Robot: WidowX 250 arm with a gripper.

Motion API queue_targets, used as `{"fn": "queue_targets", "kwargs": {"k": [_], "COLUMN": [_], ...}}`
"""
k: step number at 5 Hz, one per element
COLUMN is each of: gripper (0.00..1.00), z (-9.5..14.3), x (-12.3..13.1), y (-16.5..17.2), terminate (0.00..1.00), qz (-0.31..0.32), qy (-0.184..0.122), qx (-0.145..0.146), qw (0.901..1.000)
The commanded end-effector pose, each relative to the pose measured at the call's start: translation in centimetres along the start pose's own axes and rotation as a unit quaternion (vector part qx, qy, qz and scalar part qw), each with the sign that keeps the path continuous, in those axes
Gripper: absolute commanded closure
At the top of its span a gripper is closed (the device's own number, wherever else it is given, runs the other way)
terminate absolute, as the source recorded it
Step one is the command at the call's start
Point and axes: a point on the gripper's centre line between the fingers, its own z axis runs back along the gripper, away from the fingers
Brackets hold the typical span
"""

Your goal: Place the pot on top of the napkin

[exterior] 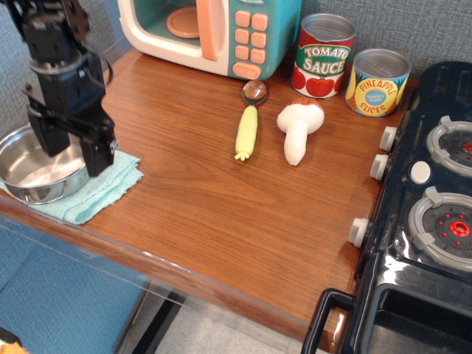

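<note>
Sitting on the napkin at the left front corner of the counter, the pot is showing its shiny steel inside to the camera. It is looking like a light and stiff thing, thin metal, not fragile, but its polished wall is probably slippery. I am judging that the best place to take hold is the rim, with one finger inside and one outside, because the small loop handles are hard to make out here. The napkin is soft terry cloth and it is giving a little under the pot, so the pot may be resting slightly uneven; part of the cloth is hidden under it.

The claw is hanging over the right side of the pot with its two fingers spread apart, one finger outside the rim and the other above the bowl, and it is pinching nothing. The task is looking nearly finished.

Further away, a toy corn cob, a toy mushroom, a spoon, two cans and a toy microwave are lying or standing well apart from the pot.
</note>
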Motion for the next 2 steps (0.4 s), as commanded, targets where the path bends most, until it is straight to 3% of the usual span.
{"fn": "queue_targets", "kwargs": {"k": [1, 2], "gripper": [0.0, 0.0], "z": [2.13, 2.13], "x": [-0.21, -0.21], "y": [0.95, 0.95], "terminate": [0.0, 1.0], "qz": [0.014, 0.014], "qy": [-0.06, -0.06], "qx": [0.031, 0.031], "qw": [0.9976, 0.9976]}}
